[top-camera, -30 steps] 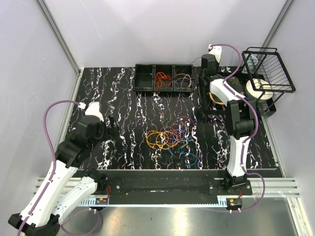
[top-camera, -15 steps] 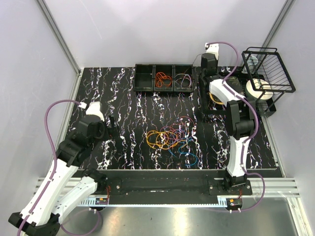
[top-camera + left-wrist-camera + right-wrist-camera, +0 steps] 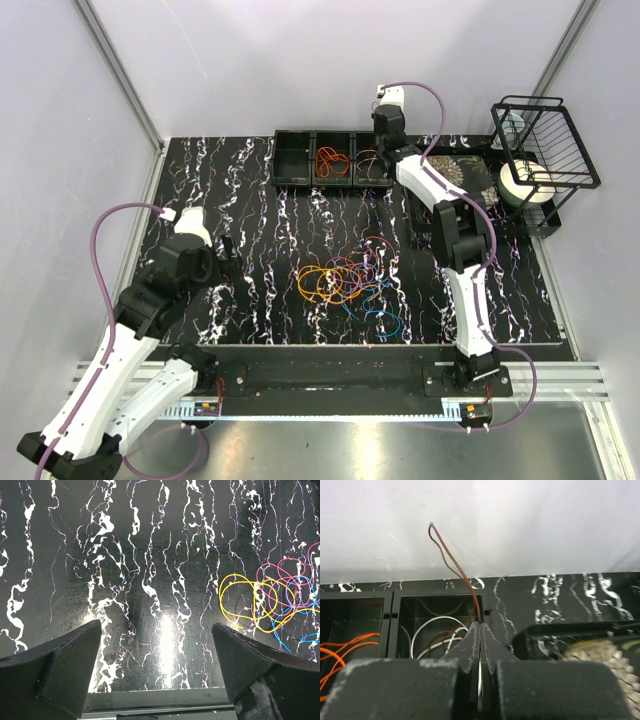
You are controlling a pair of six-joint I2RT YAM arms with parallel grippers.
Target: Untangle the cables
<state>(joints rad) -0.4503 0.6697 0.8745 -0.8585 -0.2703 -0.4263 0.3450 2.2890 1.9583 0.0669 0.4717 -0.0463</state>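
A tangled pile of cables (image 3: 348, 281), yellow, orange, pink-purple, red and blue, lies on the black marbled table (image 3: 250, 210) at mid-table. In the left wrist view its yellow loops (image 3: 244, 601), pink loops (image 3: 286, 575) and blue loops (image 3: 295, 630) show at the right. My left gripper (image 3: 156, 628) is open and empty, high over bare table left of the pile. My right gripper (image 3: 480, 626) is shut on a thin brown cable (image 3: 454, 564) that sticks up past the fingertips, over the right compartment of the black bin (image 3: 287, 181).
The bin's middle compartment holds orange cables (image 3: 331, 161); the right one holds white and brown cables (image 3: 434, 629). A black wire basket (image 3: 545, 140) with a white roll (image 3: 522, 185) stands at the back right, beside a dark tray (image 3: 460, 172).
My right arm has swung left, from the dark tray at the back right to above the bin's right compartment. The left arm and the pile have not moved.
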